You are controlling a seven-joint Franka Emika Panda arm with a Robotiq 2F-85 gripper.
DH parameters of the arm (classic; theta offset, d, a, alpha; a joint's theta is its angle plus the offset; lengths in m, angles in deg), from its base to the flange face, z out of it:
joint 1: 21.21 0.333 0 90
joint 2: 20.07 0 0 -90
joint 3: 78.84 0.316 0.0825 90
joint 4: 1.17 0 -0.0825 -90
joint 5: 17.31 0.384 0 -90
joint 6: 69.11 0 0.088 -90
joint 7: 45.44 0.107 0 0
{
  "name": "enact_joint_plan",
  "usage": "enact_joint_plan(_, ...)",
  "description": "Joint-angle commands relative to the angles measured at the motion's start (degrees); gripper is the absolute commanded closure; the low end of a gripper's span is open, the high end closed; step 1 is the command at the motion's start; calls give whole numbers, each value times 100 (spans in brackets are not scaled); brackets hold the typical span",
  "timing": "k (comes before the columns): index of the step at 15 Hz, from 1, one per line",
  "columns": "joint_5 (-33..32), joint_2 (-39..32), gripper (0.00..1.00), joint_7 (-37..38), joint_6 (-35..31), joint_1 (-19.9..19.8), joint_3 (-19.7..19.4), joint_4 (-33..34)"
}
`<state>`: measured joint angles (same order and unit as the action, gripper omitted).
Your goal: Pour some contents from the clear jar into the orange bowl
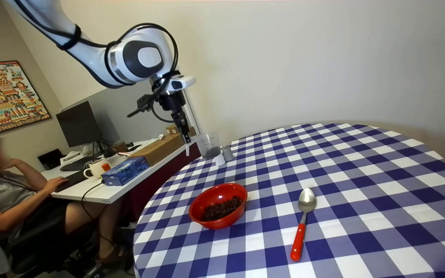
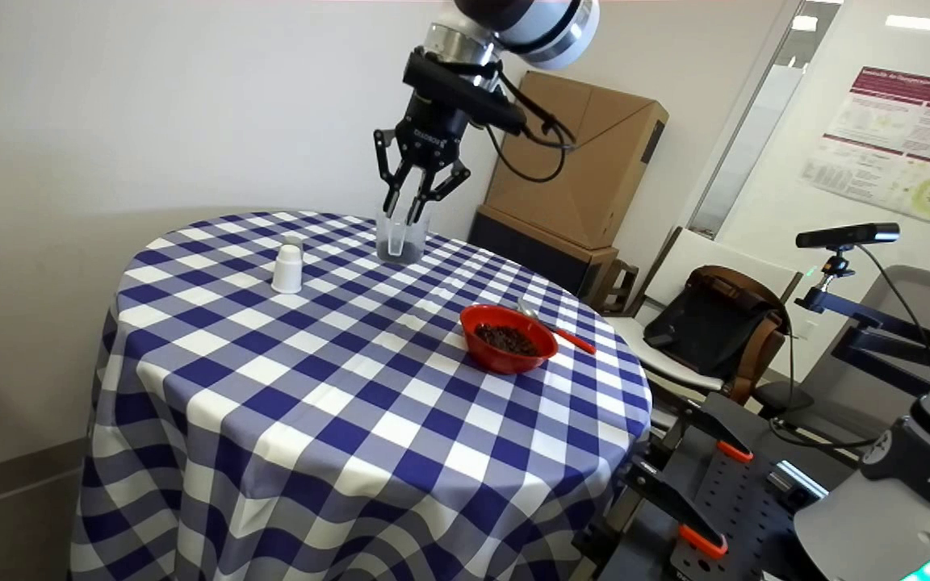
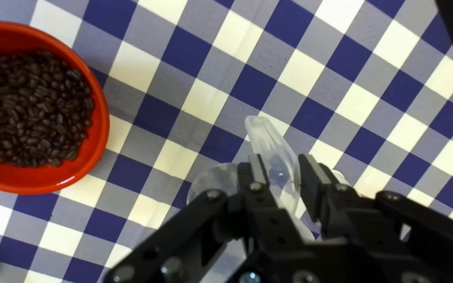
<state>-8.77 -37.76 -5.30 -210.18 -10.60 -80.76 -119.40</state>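
The gripper (image 2: 401, 215) pinches the clear jar (image 1: 208, 145) by its handle (image 3: 271, 144), up above the checked surface (image 1: 361, 181). In an exterior view, the orange bowl (image 1: 205, 197), with dark beans (image 1: 223, 208) inside, sits at 6 o'clock from the jar.

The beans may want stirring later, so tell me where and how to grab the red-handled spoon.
Grip the red handle near its middle, probably from straight above, pinching across its narrow width: the spoon lies on the checked tablecloth, its handle slim and straight.
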Motion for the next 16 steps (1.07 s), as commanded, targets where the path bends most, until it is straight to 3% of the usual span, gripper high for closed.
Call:
enact_joint_plan(1, 460, 1026, 93, 155, 474, -173, 217, -510)
enact_joint_plan(9, 1191, 2873, 93, -35, 1394, -785, 108, -1538)
enact_joint_plan(16, 2212, 3211, 93, -455, 1956, -1276, -241, -2336)
